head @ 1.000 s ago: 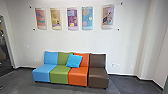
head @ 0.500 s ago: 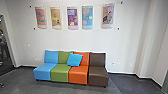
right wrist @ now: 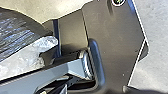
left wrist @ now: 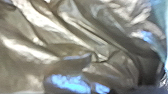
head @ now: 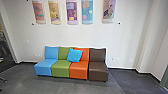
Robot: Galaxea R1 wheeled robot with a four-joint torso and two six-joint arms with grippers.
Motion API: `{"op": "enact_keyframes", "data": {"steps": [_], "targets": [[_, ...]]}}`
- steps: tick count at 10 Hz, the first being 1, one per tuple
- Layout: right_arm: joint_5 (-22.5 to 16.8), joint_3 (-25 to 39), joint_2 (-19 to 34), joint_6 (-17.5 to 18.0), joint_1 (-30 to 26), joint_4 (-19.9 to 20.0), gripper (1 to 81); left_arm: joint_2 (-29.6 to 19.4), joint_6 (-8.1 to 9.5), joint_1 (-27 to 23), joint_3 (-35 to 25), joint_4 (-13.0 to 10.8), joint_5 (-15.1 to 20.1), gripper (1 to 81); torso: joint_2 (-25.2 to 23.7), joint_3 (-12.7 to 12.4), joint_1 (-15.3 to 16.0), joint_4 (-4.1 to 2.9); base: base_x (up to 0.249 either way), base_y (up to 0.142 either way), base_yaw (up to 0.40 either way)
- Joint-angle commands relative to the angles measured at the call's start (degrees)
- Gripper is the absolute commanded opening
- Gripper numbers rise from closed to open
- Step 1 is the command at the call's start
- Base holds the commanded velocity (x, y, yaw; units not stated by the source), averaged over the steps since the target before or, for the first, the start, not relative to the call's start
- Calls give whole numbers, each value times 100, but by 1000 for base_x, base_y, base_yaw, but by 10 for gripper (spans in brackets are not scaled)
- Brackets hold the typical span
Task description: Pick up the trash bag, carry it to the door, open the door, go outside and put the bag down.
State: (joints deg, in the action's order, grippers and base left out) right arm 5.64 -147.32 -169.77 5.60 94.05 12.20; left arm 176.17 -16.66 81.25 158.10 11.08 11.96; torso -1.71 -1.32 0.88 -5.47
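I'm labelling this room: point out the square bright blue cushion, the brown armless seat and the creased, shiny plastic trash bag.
Blue cushion (head: 75, 55): head view, middle of front.
Brown seat (head: 98, 66): head view, top of pad.
Trash bag (left wrist: 75, 32): left wrist view, creased side.

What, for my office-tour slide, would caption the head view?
A bright blue cushion rests on a row of blue, green, orange and brown seats beneath five colourful wall panels.
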Motion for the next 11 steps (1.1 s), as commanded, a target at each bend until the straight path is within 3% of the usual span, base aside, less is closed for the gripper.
{"op": "enact_keyframes", "data": {"steps": [1,2,3,4,7,11], "targets": [[-310,21,19,-15,-277,-51,811,-10,-47,-438,-16,-9,307,10,-2,0,0,0,0,0,0],[-310,21,19,-15,-277,-51,811,-20,-47,-465,-16,-9,307,10,54,0,-29,0,0,0,0],[-310,-5,19,-15,-277,-51,811,-3,-47,-474,-33,-9,315,10,54,-434,-33,0,0,0,0],[-310,-6,19,-15,-277,-51,811,24,-47,-483,-33,-9,316,10,40,-33,-33,0,0,0,0],[-310,-23,10,-15,-277,-51,811,25,-47,-509,-16,-9,316,10,29,-212,-44,0,0,0,0],[-318,-23,2,-15,-303,-43,811,33,-65,-509,-25,-27,325,10,33,-201,-41,0,-46,0,0]]}}
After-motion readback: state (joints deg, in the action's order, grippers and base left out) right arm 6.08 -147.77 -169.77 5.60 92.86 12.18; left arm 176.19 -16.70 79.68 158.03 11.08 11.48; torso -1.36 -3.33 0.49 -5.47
